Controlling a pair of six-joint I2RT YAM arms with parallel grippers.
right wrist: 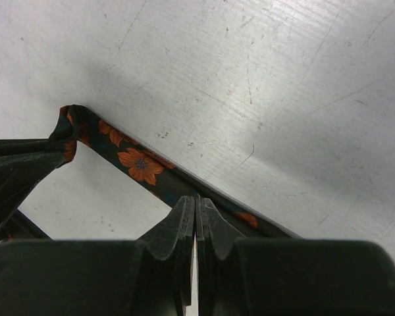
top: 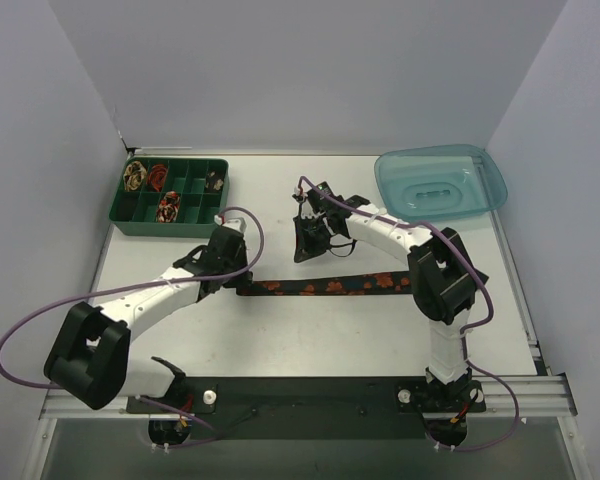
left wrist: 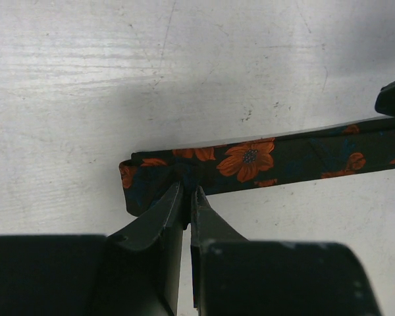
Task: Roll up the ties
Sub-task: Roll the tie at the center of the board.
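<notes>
While grey walls [top: 40,150] close off the left, back and right sides, the white worktop [top: 310,340] shows bare surface between the floral tie [top: 330,286] and the arm bases, and again behind it between tray and tub. At the far left the green tray [top: 223,198] holds four coiled ties [top: 158,177], three in its left compartments and one further right. The teal tub [top: 485,188] sits at the far right. The floral tie lies flat across the middle, its left end folded over. The left gripper [left wrist: 187,192] is clamped on that folded end's near edge. The right gripper [right wrist: 195,199] has its fingers pressed together, tips held clear of the tie further along, nipping no fabric
</notes>
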